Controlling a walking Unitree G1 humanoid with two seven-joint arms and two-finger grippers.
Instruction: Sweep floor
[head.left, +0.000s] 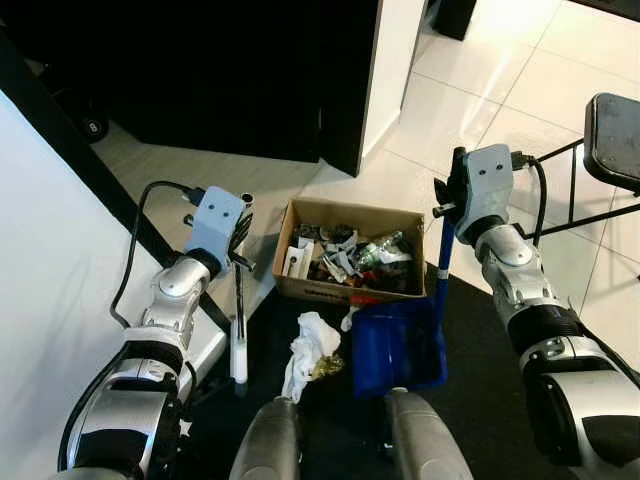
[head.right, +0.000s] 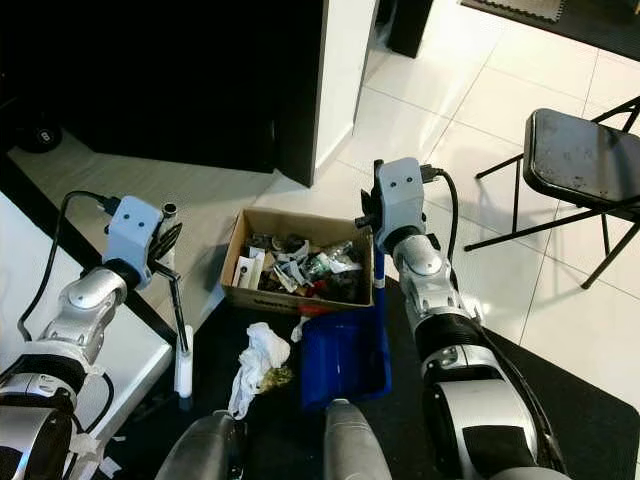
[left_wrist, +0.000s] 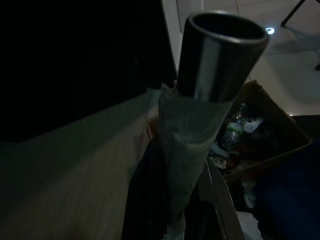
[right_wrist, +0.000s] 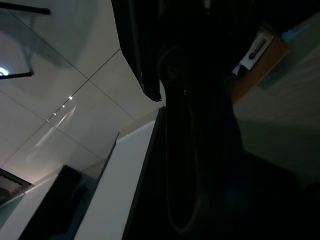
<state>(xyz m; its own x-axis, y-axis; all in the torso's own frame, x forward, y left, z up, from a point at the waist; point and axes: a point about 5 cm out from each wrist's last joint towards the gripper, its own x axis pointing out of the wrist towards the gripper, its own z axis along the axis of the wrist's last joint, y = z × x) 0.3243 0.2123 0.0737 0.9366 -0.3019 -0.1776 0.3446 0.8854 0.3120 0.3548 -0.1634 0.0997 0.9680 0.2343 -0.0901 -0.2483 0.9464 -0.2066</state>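
1. White crumpled paper (head.left: 308, 352) lies nearest me on the dark mat (head.left: 470, 400), just in front of my knees, with a small brownish scrap against it. It looks light and soft, so I judge a gentle push of the bristles would move it, while a hard flick could scatter it.

2. Just beside it on my right sits the blue dustpan (head.left: 398, 345), mouth toward the paper. My right end effector (head.left: 450, 205) is at the top of its upright blue handle (head.left: 443, 260); the fingers are hidden, so I cannot tell whether they are pinched on it.

3. On my left, my left end effector (head.left: 240, 240) is pressed together around the broom handle (head.left: 239, 300) — a thin, stiff rod with a metal tube end and paper wrap, seen in the left wrist view. Smooth metal may slip, so the wrapped part seems the better hold.

4. Farther out, a cardboard box (head.left: 350, 290) touches the dustpan's far edge, full of wrappers and a plastic bottle (head.left: 378, 250).

5. Beyond are pale floor tiles (head.left: 470, 110) and a black folding chair (head.right: 580, 160).
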